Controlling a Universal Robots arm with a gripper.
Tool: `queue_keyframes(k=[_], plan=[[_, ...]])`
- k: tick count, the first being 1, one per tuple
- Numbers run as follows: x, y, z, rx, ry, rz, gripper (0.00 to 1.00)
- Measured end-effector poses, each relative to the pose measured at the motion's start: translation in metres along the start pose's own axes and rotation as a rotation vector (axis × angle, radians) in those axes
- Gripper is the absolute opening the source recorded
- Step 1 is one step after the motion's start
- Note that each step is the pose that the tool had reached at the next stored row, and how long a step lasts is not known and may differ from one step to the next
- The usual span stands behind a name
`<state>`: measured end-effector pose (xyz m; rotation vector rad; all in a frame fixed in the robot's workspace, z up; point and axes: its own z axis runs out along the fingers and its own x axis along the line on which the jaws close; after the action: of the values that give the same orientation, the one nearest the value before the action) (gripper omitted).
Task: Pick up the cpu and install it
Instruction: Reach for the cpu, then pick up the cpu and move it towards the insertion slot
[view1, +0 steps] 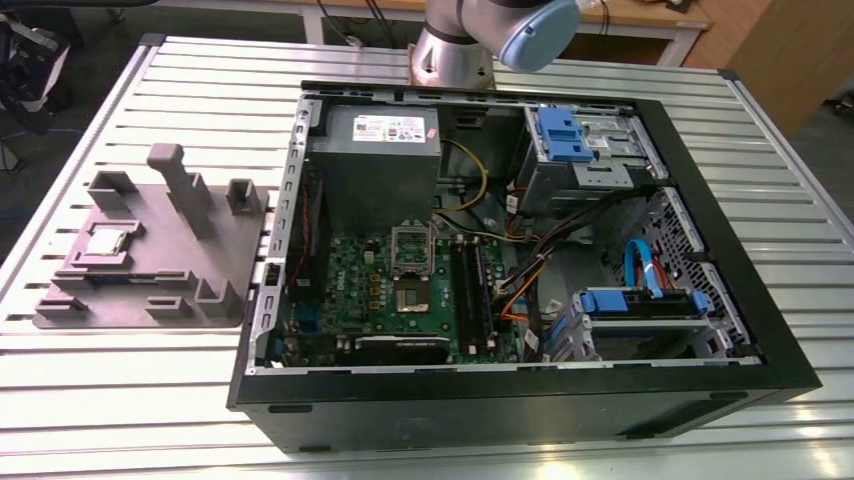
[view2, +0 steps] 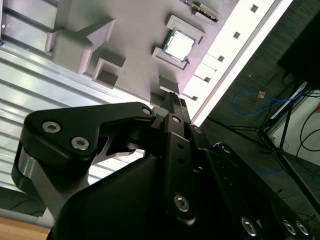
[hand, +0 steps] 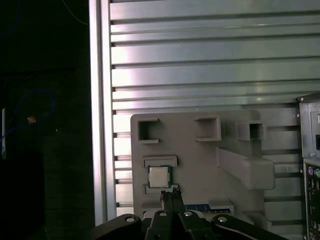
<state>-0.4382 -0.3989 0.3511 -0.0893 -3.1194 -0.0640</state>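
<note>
Exterior view: I see an open computer case (view1: 534, 410) lying on its side on the slatted metal counter (view1: 134, 400), with the arm (view1: 454, 50) rising behind the case's far wall. Inside the case, the green motherboard (view1: 367, 290) lies flat below the grey power supply (view1: 380, 160). Its socket (view1: 411, 297) sits near the board's middle, just beside the long black RAM slots (view1: 470, 290). On the exterior view's left, apart from the case, a grey fixture tray (view1: 147, 290) rests on the counter. The cpu (view1: 110, 241) lies flat in a shallow framed seat on that tray, silver top facing up, well apart from the socket. In the first wrist view, the cpu (hand: 158, 176) sits square between two raised ridges of the tray (hand: 200, 165), and the pincer (hand: 170, 196) hangs above the tray with its tips near the chip's edge. I read the two black fingers (hand: 165, 199) as drawn together, with nothing clamped between them. In the second wrist view, the pincer (view2: 171, 100) shows the same closed stance. There the cpu (view2: 179, 45) lies beyond the tips, not in contact with them, and the tray (view2: 135, 30) rests on the ribbed counter (view2: 30, 65).
</note>
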Motion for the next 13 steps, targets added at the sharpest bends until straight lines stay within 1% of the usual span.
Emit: queue_keyframes(k=[13], plan=[[0.0012,0.0,0.0001,0.0,0.0,0.0,0.1]])
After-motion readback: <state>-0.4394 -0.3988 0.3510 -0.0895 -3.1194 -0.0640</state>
